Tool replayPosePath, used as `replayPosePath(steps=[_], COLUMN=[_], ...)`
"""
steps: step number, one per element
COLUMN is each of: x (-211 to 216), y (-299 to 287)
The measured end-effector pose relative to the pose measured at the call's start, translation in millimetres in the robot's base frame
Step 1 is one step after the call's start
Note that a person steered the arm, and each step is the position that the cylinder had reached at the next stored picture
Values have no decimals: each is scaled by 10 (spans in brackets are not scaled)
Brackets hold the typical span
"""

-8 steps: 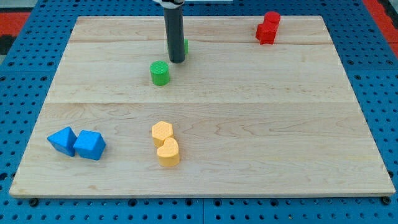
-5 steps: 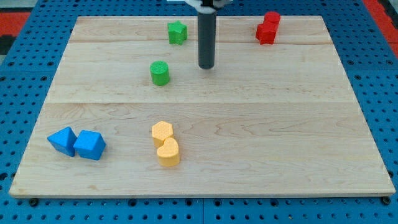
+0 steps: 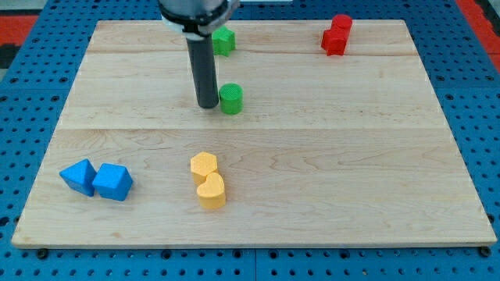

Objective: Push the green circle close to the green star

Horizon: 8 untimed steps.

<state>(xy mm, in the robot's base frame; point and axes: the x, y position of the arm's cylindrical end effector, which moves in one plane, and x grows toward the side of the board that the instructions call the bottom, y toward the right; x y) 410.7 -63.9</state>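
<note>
The green circle (image 3: 230, 99) stands on the wooden board (image 3: 312, 156) left of centre, in the upper half. The green star (image 3: 223, 40) sits near the board's top edge, almost straight above the circle and well apart from it. My tip (image 3: 208, 104) rests on the board right beside the circle's left side, touching or nearly touching it. The rod rises from there and covers the star's left edge.
Two red blocks (image 3: 337, 35) are stacked together at the top right. A yellow hexagon and a yellow heart sit below centre. Two blue blocks (image 3: 97, 179) sit at the bottom left. A blue pegboard surrounds the board.
My tip swung from right of the circle to its left side and lower. The green circle has shifted to the right and slightly down. The star has not moved.
</note>
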Motion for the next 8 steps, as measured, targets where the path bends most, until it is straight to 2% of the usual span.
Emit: replayPosePath(steps=[1, 2, 5, 6, 7, 8], x=[115, -97, -1086, -1128, -1058, -1007], y=[2, 531, 599, 497, 940, 1108])
